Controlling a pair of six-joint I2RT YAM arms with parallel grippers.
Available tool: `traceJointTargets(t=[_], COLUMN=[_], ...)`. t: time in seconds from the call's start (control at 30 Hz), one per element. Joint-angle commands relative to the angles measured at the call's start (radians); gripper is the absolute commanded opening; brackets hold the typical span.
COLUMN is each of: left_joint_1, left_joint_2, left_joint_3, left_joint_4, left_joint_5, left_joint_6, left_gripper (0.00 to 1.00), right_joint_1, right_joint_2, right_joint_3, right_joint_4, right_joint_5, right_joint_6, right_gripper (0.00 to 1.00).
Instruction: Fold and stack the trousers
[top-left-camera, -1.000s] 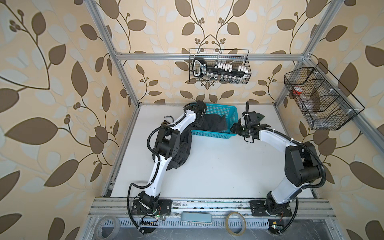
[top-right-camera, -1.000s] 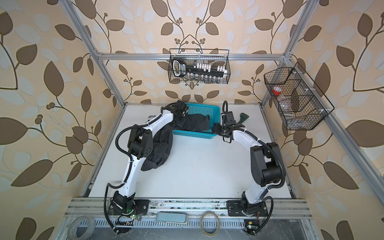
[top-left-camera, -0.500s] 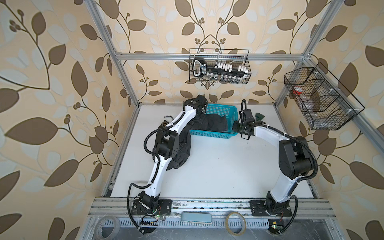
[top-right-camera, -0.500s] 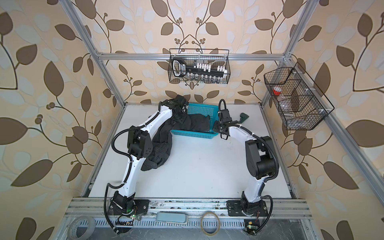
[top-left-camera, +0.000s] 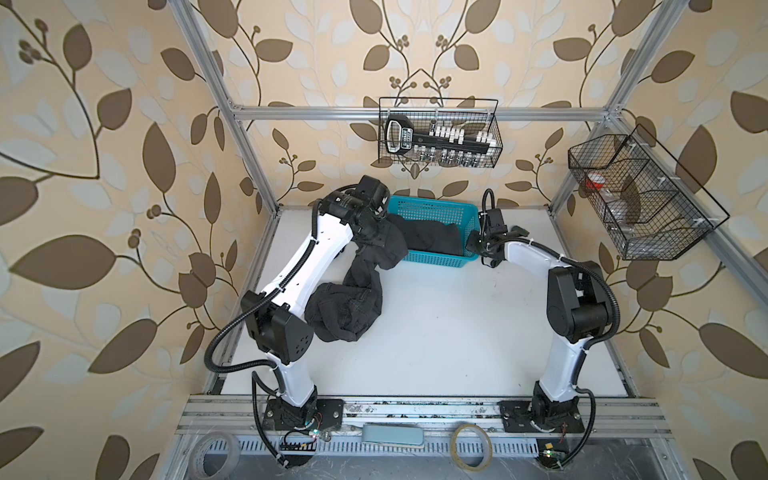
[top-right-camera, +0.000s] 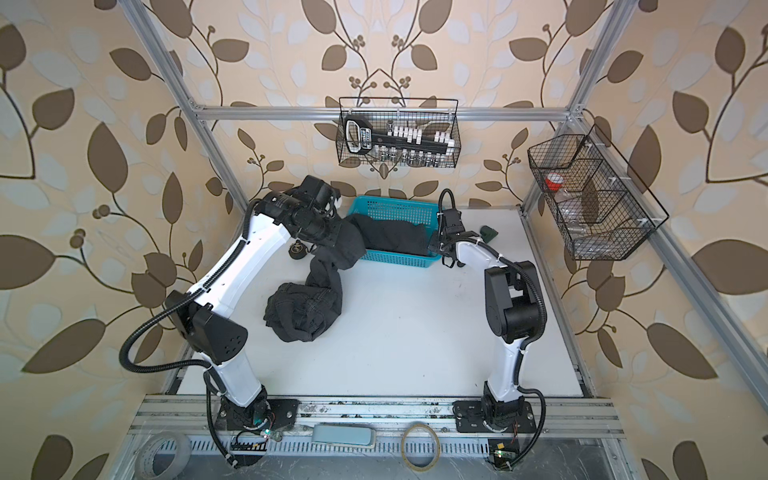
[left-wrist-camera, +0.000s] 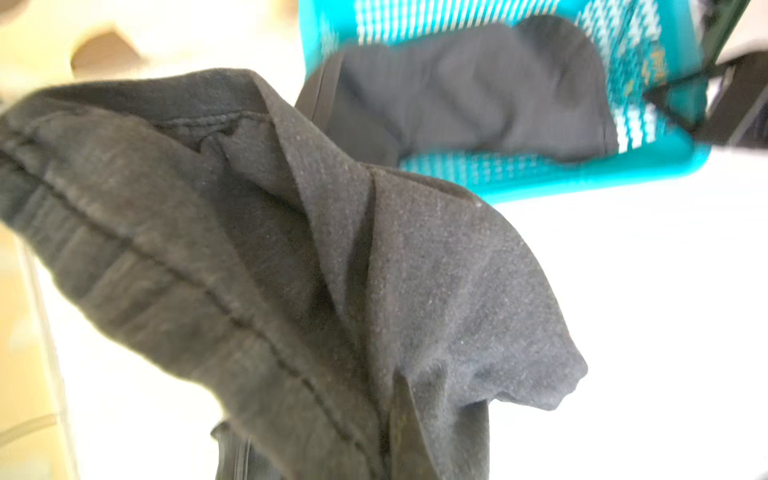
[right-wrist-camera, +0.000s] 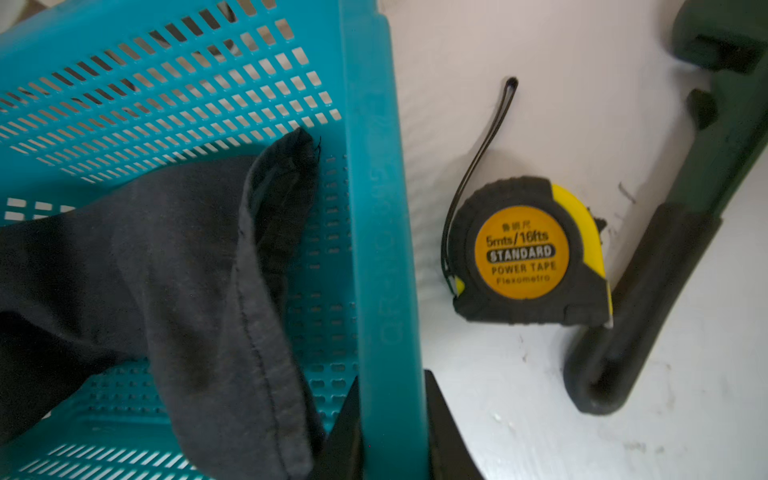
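2 grippers, both closed: left gripper pinches the trousers, right gripper clamps the teal basket rim

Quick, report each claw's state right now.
Left claw: closed, holding the dark charcoal denim trousers.
Right claw: closed on the side wall of the teal perforated plastic basket.

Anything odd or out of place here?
The trousers, pinched by the left gripper, are crumpled: one end in the teal basket, the rest heaped on the table. The right gripper clamps the basket's wall, not cloth. A tape measure and a green-handled tool lie stray beside the basket.
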Motion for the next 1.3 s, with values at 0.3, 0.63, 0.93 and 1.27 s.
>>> traceJointTargets(t=[0.3, 0.63, 0.93, 1.27], left_joint_1=[0.010, 0.001, 0.021, 0.048], left_joint_2=[-0.256, -0.256, -0.055, 0.237], left_joint_3=[-0.464, -0.537, -0.362, -0.220], left_joint_4=[-0.198, 0.156, 0.400, 0.482], left_joint_5=[-0.034, 0.203, 0.025, -0.054], left_joint_6=[-0.154, -0.126, 0.065, 0.095], left_gripper=[0.00, 0.59, 0.91, 0.90], right_joint_1=[-0.040, -0.048, -0.050, -0.051], right_joint_2=[0.136, 0.145, 0.040, -0.179], right_joint_3=[0.174, 0.223, 0.166, -0.064], right_joint_4=[-0.011, -0.019, -0.025, -0.012], right_joint_5=[0.019, -0.030, -0.087, -0.177], right_joint_6=[-0.098, -0.139, -0.141, -0.130], right_gripper=[0.20, 0.33, 0.44, 0.62])
